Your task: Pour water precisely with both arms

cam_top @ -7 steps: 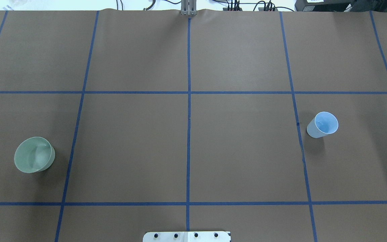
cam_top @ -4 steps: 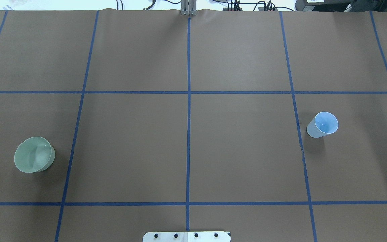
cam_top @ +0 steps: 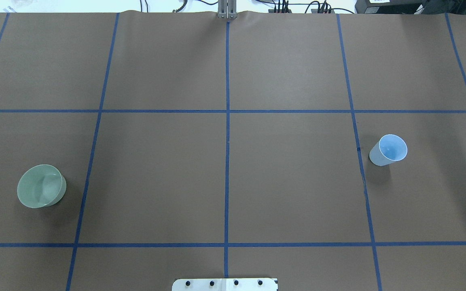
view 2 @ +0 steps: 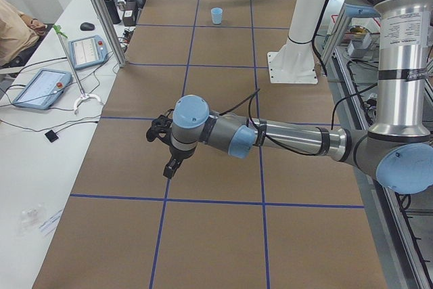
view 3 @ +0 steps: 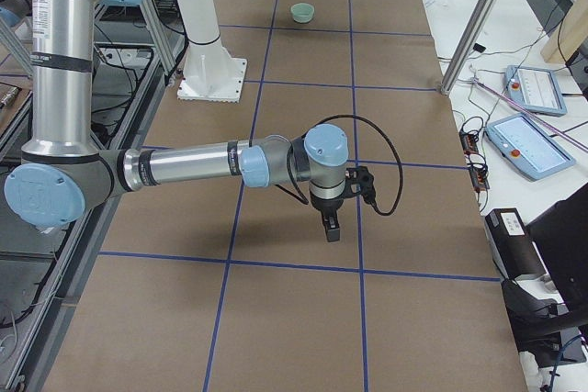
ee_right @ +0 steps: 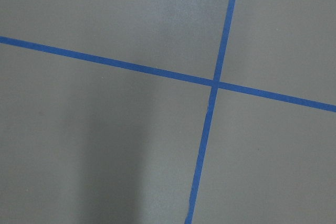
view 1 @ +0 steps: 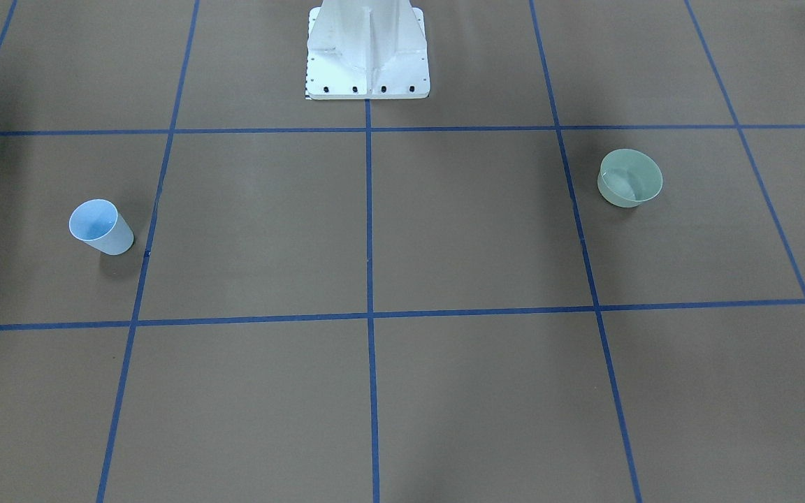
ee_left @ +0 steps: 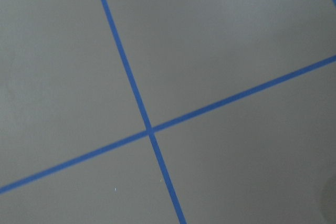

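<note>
A light-blue cup (cam_top: 388,150) stands upright at the table's right; it also shows in the front view (view 1: 100,227) and far off in the exterior left view (view 2: 216,15). A pale green bowl (cam_top: 41,186) sits at the left, also seen in the front view (view 1: 629,178) and the exterior right view (view 3: 302,12). My left gripper (view 2: 170,167) shows only in the exterior left view, my right gripper (view 3: 331,227) only in the exterior right view. Both hang above the brown table, pointing down, off the ends of the overhead view. I cannot tell whether either is open or shut.
The white pedestal (view 1: 367,56) stands at the robot's side of the table. Blue tape lines (cam_top: 227,161) divide the brown surface. Both wrist views show only brown surface and tape crossings. Teach pendants (view 2: 42,87) and a seated person (view 2: 13,32) are beside the table.
</note>
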{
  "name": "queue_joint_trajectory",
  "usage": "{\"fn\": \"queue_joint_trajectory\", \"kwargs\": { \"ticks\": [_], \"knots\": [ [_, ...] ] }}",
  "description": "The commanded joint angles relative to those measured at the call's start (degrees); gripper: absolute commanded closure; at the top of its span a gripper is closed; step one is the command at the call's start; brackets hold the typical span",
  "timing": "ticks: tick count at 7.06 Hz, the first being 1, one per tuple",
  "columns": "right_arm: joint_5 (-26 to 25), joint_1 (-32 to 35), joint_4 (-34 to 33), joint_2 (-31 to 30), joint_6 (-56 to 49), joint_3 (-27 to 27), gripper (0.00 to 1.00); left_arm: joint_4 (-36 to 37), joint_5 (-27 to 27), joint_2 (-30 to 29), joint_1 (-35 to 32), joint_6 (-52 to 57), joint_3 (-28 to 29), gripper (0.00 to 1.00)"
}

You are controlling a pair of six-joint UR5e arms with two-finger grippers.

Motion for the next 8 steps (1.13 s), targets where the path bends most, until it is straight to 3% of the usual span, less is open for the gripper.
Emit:
{"fn": "queue_joint_trajectory", "kwargs": {
  "ticks": [1,2,3,4,5,6,8],
  "knots": [
    [0.15,0.01,6.24,-1.16,-0.02,-1.19,0.0,-2.15,-2.71,-0.57,0.06,-0.01,0.03,0.0],
    [0.07,0.01,7.22,-1.25,0.07,-1.37,0.0,-6.25,-2.88,-0.31,0.32,-0.1,0.29,0.0],
    [0.07,0.01,7.32,-1.25,0.16,-2.41,0.0,-6.55,-3.41,-0.31,4.85,-6.19,0.12,0.0],
    [0.15,0.01,7.41,-1.17,0.16,-2.68,0.0,-9.42,-3.94,0.04,9.07,-18.69,-0.15,0.0],
    [0.07,0.01,7.41,-1.17,0.16,-2.77,0.0,-18.94,-3.16,2.92,13.64,-30.39,0.02,0.0],
    [0.15,0.01,7.41,-1.17,0.16,-2.69,0.0,-27.21,0.24,5.73,18.55,-38.34,-0.06,0.0],
    [0.15,0.09,7.41,-1.17,0.25,-2.6,0.0,-34.74,8.15,7.95,31.2,-51.01,-0.32,0.0]
  ]
}}
